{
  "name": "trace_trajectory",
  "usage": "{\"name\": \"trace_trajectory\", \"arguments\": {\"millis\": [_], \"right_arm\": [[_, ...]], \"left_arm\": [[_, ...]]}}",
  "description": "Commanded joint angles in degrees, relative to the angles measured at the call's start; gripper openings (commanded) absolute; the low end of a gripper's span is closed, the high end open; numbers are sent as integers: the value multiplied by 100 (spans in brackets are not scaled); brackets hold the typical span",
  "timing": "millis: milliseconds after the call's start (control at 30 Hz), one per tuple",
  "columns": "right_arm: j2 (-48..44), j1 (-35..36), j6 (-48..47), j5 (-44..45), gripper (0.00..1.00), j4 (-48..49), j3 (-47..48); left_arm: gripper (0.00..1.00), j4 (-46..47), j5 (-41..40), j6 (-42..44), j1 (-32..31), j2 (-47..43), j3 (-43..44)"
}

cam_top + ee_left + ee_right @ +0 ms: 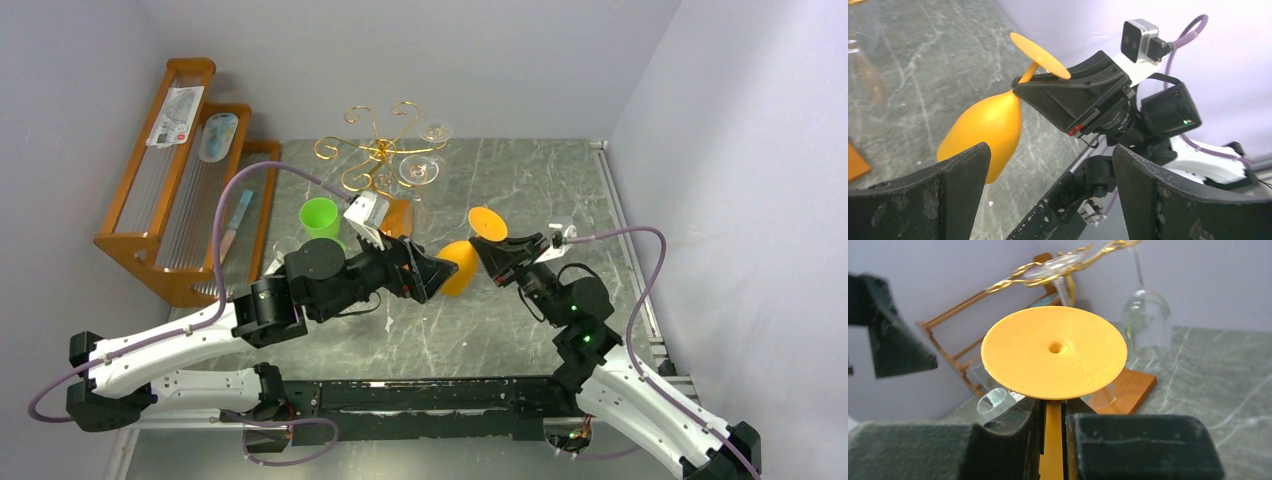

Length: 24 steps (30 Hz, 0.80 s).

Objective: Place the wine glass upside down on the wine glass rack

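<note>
An orange wine glass (460,265) hangs tilted above the table, foot (487,222) up and bowl down to the left. My right gripper (497,252) is shut on its stem just under the foot; the right wrist view shows the foot (1054,351) above my pinched fingers (1008,432). My left gripper (432,275) is open and empty, right beside the bowl (985,127), which lies beyond its left finger (955,177), not between the jaws. The gold wire rack (383,150) stands at the back on its orange-brown base (400,215).
Two clear glasses (435,132) (420,170) hang upside down on the rack. A stepped wooden shelf (185,180) with packaged items stands at the left. A green cup (320,217) and a clear glass (285,247) sit behind my left arm.
</note>
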Motion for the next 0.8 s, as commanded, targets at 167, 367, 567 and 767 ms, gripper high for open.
{"name": "trace_trajectory", "arguments": {"millis": [167, 367, 567, 767], "right_arm": [[-351, 2, -1421, -1649, 0, 597, -119], [-241, 2, -1650, -2428, 0, 174, 178], [-267, 2, -1576, -2757, 0, 181, 236], [-320, 2, -1486, -2753, 0, 263, 225]], "left_arm": [[94, 114, 1597, -663, 537, 228, 608], [94, -202, 1928, -1313, 1043, 389, 795], [89, 165, 3000, -2073, 1798, 498, 339], [72, 661, 3733, -2474, 1993, 564, 61]]}}
